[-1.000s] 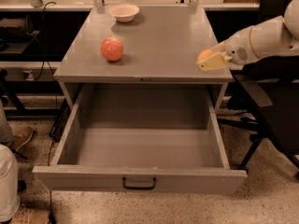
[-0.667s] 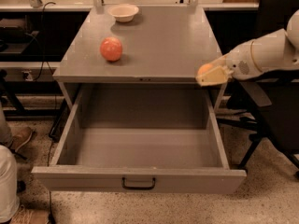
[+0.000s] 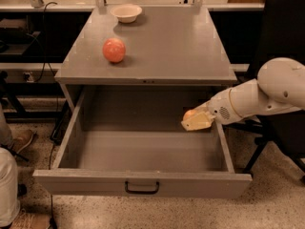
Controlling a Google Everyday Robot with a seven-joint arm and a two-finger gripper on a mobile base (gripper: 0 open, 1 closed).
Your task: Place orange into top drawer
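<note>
My gripper [image 3: 195, 120] reaches in from the right and hangs over the right side of the open top drawer [image 3: 143, 149], just inside its right wall. Its pale fingers are shut on the orange [image 3: 189, 113], of which only a small orange-yellow part shows at the upper left of the fingers. The drawer is pulled fully out, grey, with a small black handle [image 3: 142, 188] at the centre of its front panel. The drawer's inside shows nothing else.
A pinkish-red mottled ball [image 3: 114, 50] sits on the grey cabinet top [image 3: 181, 46], left of centre. A small white bowl [image 3: 126, 12] stands at the back. A black chair [image 3: 281, 27] is at the right. A person's shoe and leg [image 3: 12, 147] are at the left.
My gripper with the orange has moved down and left, from the cabinet top's right edge into the space over the open drawer's right side.
</note>
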